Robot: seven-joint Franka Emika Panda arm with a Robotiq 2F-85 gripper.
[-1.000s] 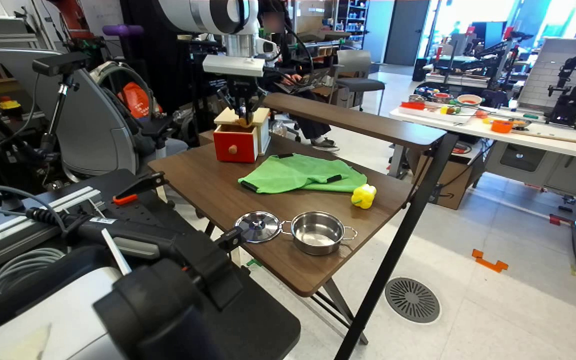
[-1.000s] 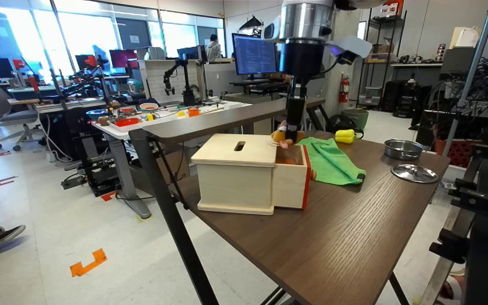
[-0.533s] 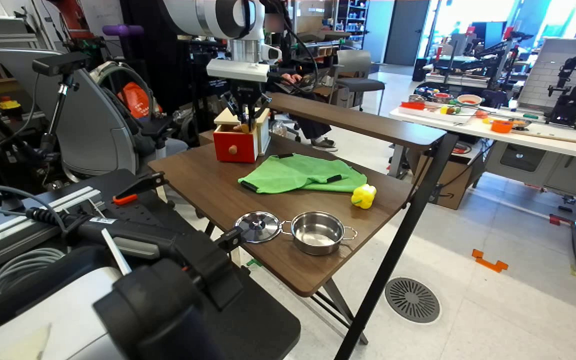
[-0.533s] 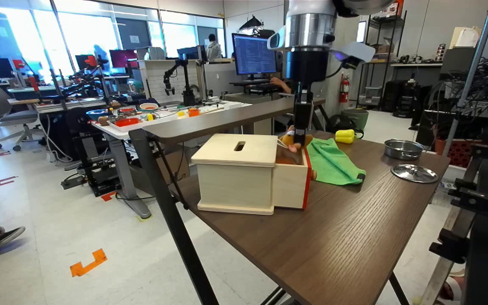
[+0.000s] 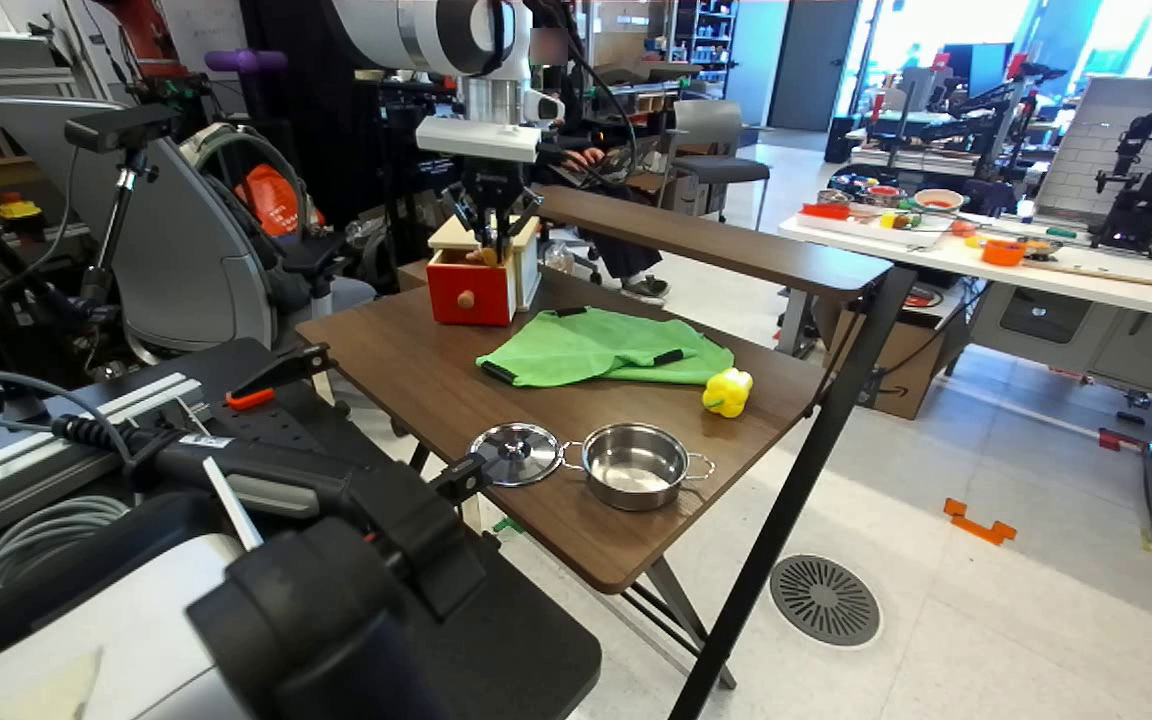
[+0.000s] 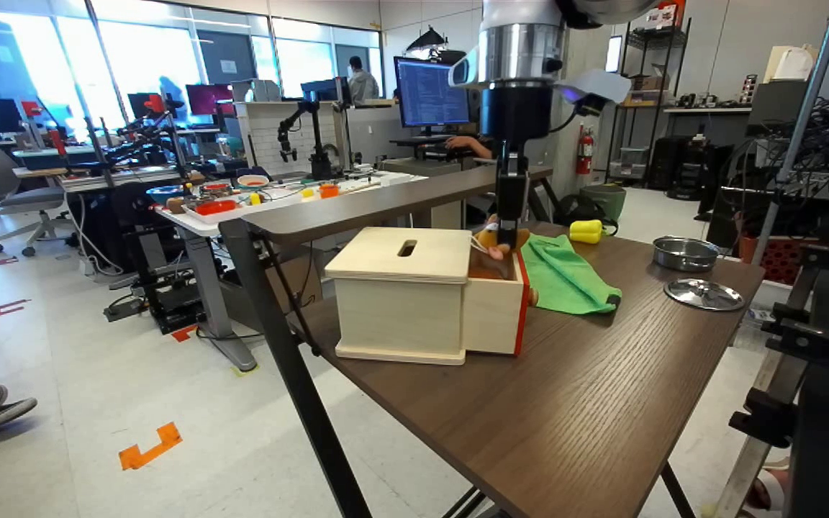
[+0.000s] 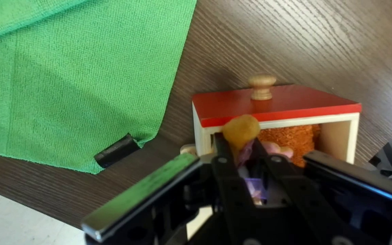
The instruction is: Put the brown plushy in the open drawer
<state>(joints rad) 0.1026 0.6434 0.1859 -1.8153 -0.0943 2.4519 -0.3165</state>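
In an exterior view, the black gripper [image 6: 507, 242] points straight down over the open drawer [image 6: 492, 316] with its fingers [image 6: 512, 196] clamped on a brown plushy [image 6: 488, 238]. A pink part of the plushy shows at the drawer's mouth; how deep it hangs cannot be told. The drawer, fronted in red, juts from a pale wooden box [image 6: 400, 320] on the brown table [image 6: 587, 403]. Near the drawer's knob [image 6: 532, 297] lies a green cloth [image 6: 565, 277], with a yellow object [image 6: 586, 232] beyond. Farther right, a metal pot [image 6: 684, 256] stands upright and a lid [image 6: 704, 295] lies flat just beside it.
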